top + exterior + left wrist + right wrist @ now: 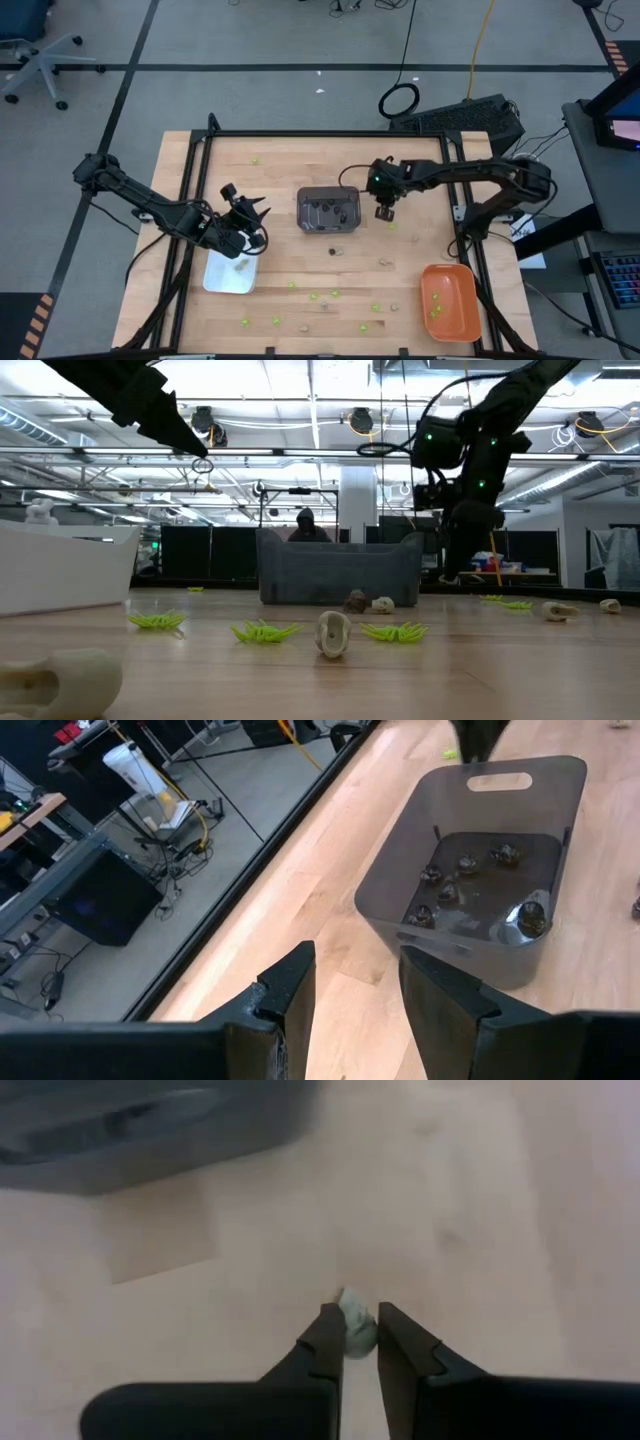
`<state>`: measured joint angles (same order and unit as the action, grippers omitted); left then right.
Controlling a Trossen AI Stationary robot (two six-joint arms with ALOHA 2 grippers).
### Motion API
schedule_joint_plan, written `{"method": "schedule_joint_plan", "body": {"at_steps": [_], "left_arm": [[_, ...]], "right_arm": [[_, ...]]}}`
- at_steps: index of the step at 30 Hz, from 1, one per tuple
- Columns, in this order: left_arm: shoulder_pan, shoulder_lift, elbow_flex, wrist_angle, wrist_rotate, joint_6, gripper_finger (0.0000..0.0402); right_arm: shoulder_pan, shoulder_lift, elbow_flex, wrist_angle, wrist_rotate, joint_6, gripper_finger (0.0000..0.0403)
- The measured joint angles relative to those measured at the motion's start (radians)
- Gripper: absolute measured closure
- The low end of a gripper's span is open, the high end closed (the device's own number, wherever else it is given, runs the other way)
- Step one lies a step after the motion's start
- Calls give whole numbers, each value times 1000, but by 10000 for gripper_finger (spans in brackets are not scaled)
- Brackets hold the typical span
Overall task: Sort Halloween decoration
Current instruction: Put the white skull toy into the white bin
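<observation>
The right gripper (360,1342) is low at the table just right of the dark grey tray (328,210), pinching 1 pale trinket (354,1326). The left gripper (356,992), fingers apart and empty, hovers above bare table, while other trinkets (331,295) lie scattered on the near table.

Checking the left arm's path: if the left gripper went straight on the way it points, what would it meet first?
Probably the dark grey tray holding dark trinkets: it lies ahead of the left gripper, past bare table. Depth is unclear.
</observation>
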<state>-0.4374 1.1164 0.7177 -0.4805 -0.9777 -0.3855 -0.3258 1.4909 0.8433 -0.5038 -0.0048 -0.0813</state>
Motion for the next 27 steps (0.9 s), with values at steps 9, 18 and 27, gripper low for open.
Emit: {"method": "schedule_joint_plan", "body": {"at_steps": [9,18,27], "left_arm": [[0,0,0,1,0,-1,256],[-1,0,0,8,8,-12,256],[-1,10,0,10,18,-29,256]], "right_arm": [[155,-13,1,-9,2,155,389],[283,11,1,5,61,314,387],[431,11,1,15,107,369,346]]}}
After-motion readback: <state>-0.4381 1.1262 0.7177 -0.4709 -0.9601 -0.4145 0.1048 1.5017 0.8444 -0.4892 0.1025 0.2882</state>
